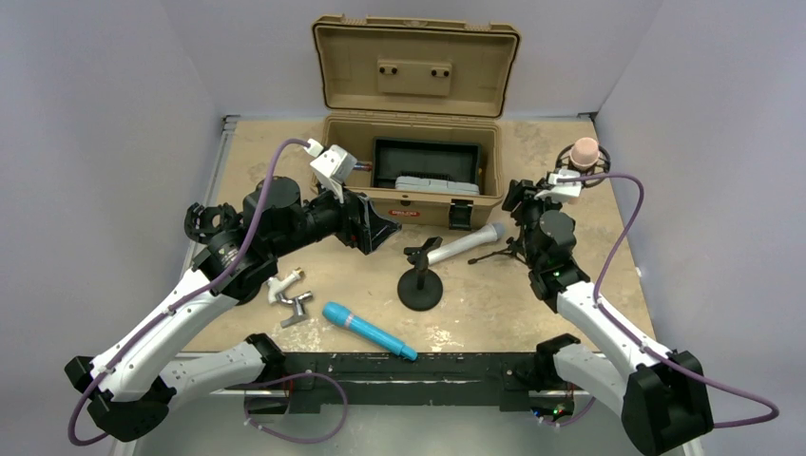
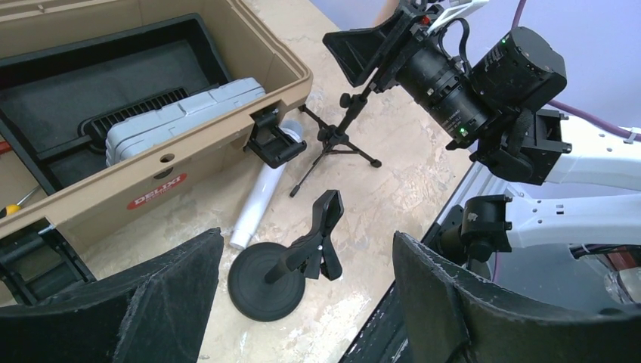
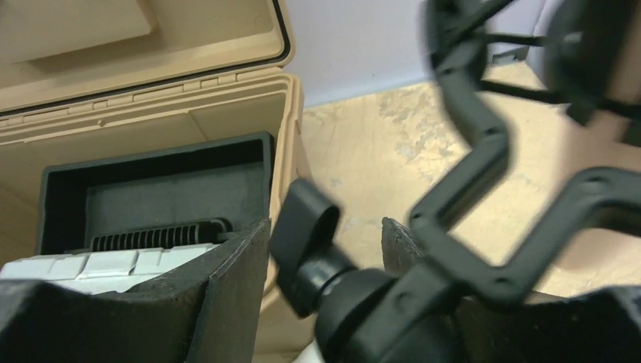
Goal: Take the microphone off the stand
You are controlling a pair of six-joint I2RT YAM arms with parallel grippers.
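A silver microphone lies flat on the table, its head toward the case; in the left wrist view it is the white tube. Beside it stands the round-base stand, with nothing in its black clip. My left gripper hovers open above and left of the stand. My right gripper is open just right of the microphone's head. A black tripod knob sits between its fingers, untouched as far as I can see.
An open tan case at the back holds a grey device. A tripod carries a pink-foam microphone in a shock mount at back right. A blue microphone and a small white fitting lie near the front.
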